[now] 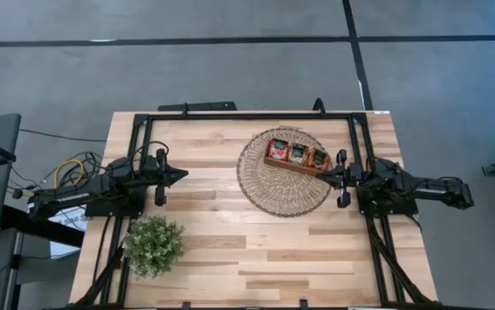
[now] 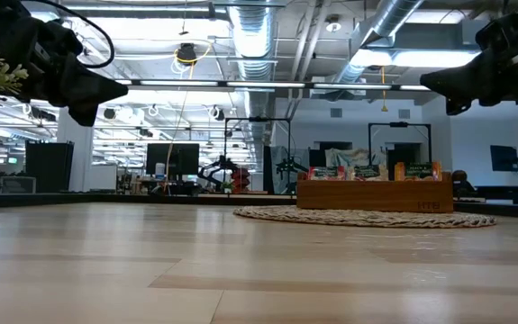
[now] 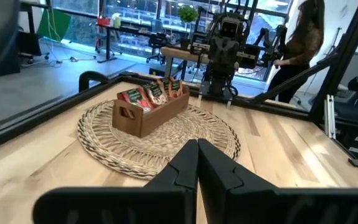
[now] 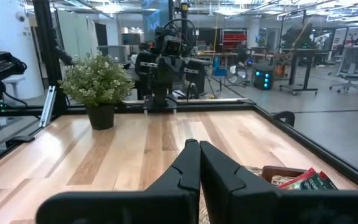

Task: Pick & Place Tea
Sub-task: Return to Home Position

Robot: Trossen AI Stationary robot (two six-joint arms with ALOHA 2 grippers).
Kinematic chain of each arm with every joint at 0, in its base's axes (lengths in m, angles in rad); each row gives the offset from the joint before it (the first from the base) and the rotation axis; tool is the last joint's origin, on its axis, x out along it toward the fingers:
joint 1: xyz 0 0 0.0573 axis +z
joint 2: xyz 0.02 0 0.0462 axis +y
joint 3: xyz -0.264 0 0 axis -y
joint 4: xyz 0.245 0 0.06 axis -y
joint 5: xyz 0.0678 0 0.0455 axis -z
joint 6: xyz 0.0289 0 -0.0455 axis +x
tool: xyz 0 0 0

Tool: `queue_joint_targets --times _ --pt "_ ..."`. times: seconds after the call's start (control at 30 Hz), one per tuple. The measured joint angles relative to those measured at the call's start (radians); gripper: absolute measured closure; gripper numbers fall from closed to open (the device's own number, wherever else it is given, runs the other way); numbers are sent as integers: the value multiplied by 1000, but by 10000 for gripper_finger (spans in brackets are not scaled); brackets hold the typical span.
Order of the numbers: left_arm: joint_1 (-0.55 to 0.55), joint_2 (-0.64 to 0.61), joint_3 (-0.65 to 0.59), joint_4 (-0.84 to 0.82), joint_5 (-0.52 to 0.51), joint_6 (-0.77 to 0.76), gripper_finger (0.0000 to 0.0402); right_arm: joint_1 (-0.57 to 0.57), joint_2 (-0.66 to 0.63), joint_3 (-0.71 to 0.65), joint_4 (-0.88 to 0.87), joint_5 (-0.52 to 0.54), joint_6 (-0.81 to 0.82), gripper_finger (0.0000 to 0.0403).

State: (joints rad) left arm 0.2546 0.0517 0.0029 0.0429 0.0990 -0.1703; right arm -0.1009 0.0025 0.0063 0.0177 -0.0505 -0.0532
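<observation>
Left end effector [image 1: 183,175] and right end effector [image 1: 324,177] closed, empty; tea [image 1: 298,153] filed at one o'clock; I judge only homing remains.

A robotics lab in an open industrial hall is being shown: exposed ceiling ducts [image 2: 255,40] and monitors [image 2: 170,159] are being seen beyond the wooden table [image 1: 230,250], with a concrete floor [image 1: 230,69] around it.

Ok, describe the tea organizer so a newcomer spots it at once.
On the wooden table, find the round woven mat in front of the right gripper. On it sits a long brown wooden tray, the only box, its three compartments holding red, green and orange tea sachets.
</observation>
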Motion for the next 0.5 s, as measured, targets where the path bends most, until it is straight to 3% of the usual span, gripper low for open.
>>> queue_joint_targets --times 0.5 --pt "-40 -51 0 34 -30 1 401 9 0 0 5 -1 0 403"
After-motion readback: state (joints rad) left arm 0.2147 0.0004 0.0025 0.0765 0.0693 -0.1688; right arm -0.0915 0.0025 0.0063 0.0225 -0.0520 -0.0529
